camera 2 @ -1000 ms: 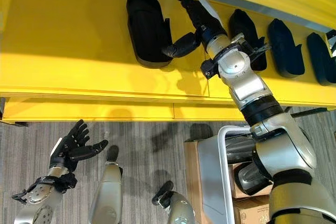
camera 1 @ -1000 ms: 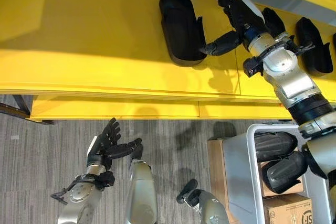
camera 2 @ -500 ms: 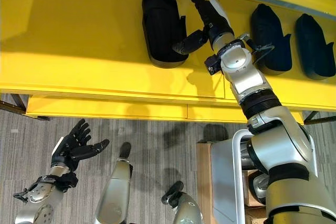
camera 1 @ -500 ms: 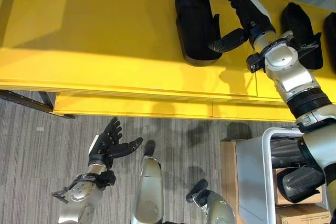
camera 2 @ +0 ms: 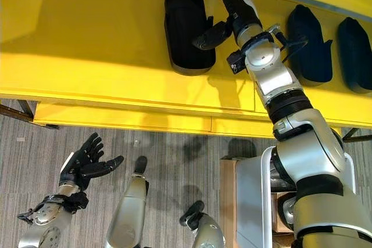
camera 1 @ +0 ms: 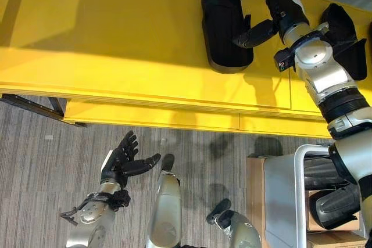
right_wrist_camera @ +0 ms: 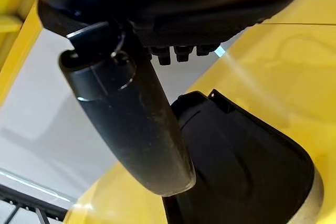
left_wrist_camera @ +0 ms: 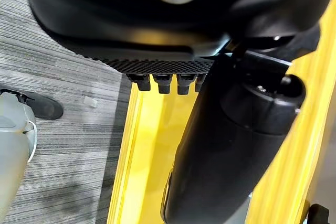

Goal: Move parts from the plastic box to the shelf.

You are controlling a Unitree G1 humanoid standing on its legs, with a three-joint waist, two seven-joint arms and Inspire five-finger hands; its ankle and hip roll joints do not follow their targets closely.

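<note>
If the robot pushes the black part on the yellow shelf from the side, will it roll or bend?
The black part looks like rigid moulded plastic, so it probably keeps its shape. It lies long and low on the yellow shelf, so it should slide rather than roll. The open right hand beside it suggests it rests stably alone.

My right arm reaches far up and forward, and my right hand (camera 1: 280, 5) is open at the end of it, fingers stretched straight ahead with the thumb (camera 1: 254, 33) splayed out to the side toward my left. My left arm hangs low at my side with the forearm raised a little. There my left hand (camera 1: 120, 159) is open too, palm turned inward, fingers fanned upward, thumb sticking out, holding nothing.
</note>
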